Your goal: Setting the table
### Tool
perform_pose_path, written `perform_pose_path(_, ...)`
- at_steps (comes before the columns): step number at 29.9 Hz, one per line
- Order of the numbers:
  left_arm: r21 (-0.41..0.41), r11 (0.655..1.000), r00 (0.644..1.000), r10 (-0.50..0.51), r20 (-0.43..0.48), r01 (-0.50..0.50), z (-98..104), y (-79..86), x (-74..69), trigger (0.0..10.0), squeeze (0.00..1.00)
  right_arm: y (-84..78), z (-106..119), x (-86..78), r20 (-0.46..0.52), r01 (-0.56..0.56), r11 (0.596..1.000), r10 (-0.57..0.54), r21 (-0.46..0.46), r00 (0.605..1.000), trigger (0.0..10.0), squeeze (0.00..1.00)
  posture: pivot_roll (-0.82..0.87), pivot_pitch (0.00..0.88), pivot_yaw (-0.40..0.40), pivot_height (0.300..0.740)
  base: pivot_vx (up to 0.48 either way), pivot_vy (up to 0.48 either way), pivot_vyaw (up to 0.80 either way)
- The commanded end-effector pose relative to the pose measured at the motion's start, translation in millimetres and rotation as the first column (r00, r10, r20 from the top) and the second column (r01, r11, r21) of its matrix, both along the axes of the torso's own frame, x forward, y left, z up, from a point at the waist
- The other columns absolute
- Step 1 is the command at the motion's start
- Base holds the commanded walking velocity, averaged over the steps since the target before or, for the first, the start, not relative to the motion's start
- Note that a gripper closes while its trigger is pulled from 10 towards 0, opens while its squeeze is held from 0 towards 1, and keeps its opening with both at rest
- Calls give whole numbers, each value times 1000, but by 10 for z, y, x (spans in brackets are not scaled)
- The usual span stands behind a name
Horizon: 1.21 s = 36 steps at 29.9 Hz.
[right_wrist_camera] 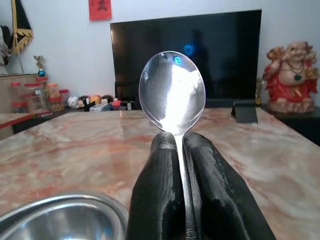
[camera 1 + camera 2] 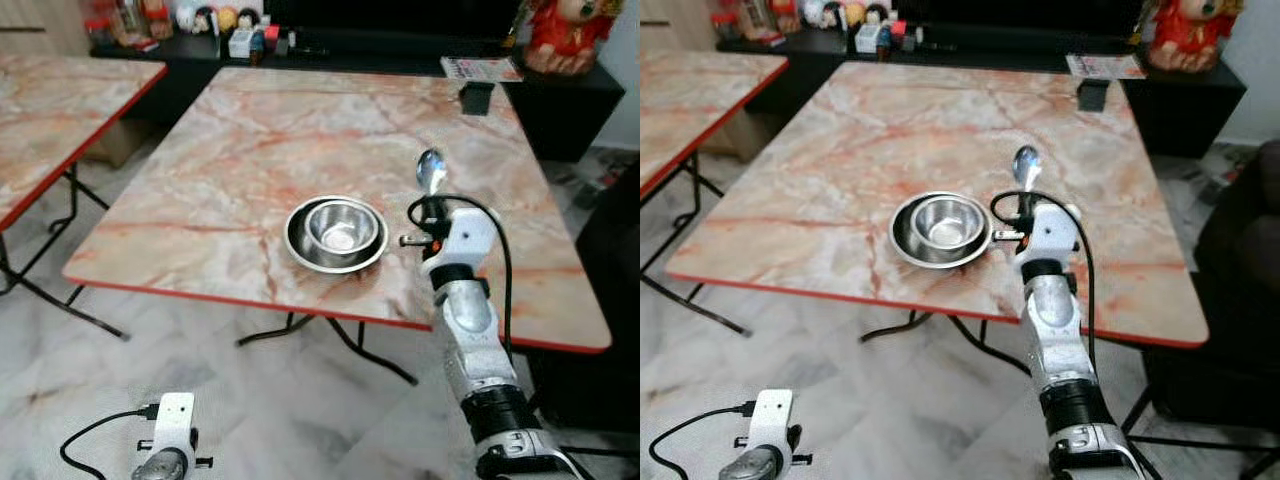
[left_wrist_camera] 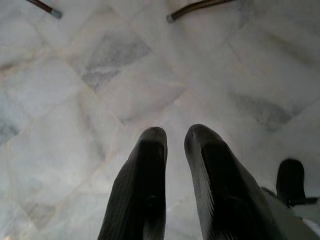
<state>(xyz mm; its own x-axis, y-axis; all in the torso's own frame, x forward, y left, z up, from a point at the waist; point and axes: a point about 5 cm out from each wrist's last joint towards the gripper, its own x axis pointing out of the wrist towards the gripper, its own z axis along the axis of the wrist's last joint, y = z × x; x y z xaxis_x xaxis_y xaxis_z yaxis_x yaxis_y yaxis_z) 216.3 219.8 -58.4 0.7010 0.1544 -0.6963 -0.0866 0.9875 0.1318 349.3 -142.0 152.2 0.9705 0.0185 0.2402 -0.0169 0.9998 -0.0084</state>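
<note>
Room clutter behind the marble worktop

A red figurine (image 2: 565, 30) sits on the dark cabinet (image 2: 570, 95) beside a black television (image 1: 187, 52); jars (image 1: 37, 95) stand by a second marble table (image 2: 50, 120).

A home living and dining room: a flat-screen television (image 1: 186, 55) stands on a long black cabinet (image 2: 400, 55) against the wall, with a red laughing-Buddha figurine (image 1: 291, 75) beside it, small toys and jars (image 1: 37, 95) along the shelf. Folding tables with a marble-pattern surface (image 2: 250, 140) (red-edged, black legs) stand on a marble-tiled floor (image 3: 100, 75).
</note>
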Motion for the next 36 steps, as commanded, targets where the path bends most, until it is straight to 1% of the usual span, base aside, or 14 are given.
perform_pose_path(1,5,1000,1000,18,-23,-18,-27,78,-72,10000,0,86,28,-6,7,-17,1000,17,-5,1000,10000,0,13,144,-16,740,315,0,0)
perform_pose_path(6,3,1000,1000,14,-26,-14,-34,74,-82,10000,0,39,-21,-55,-5,17,1000,-17,-4,1000,10000,0,10,149,-14,740,292,0,0)
perform_pose_path(8,-5,1000,1000,15,-18,-15,-32,71,-82,10000,0,-45,-99,-103,-33,62,998,-62,-13,998,10000,0,6,152,-12,740,0,0,0)
perform_pose_path(10,-8,1000,1000,16,-16,-16,-31,72,-82,10000,0,-67,-115,-113,-38,73,997,-73,-16,997,10000,0,5,153,-11,740,0,0,0)
perform_pose_path(12,-11,1000,1000,10,-17,-10,-31,75,-84,10000,0,-164,-152,-128,-57,113,993,-114,-25,992,10000,0,0,155,-6,740,0,0,0)
perform_pose_path(17,-9,1000,1000,5,-19,-5,-30,84,-86,10000,0,-240,-172,-118,-74,138,990,-141,-39,987,10000,0,1,155,0,740,0,0,0)
perform_pose_path(27,-9,1000,1000,1,-22,-1,-27,105,-89,10000,0,-245,-191,-41,-111,153,986,-159,-65,981,10000,0,12,157,6,740,0,0,0)
perform_pose_path(29,-9,1000,1000,0,-25,0,-30,111,-96,10000,0,-255,-204,17,-135,152,986,-160,-67,978,10000,0,16,153,7,740,0,0,0)
perform_pose_path(32,-9,1000,1000,0,-26,0,-30,111,-97,10000,0,-258,-208,31,-142,151,986,-160,-69,977,10000,0,16,153,7,740,0,0,0)
perform_pose_path(36,-9,1000,1000,2,-26,-2,-29,110,-94,10000,0,-247,-271,124,-210,140,987,-155,-85,965,10000,0,25,152,3,740,0,0,0)
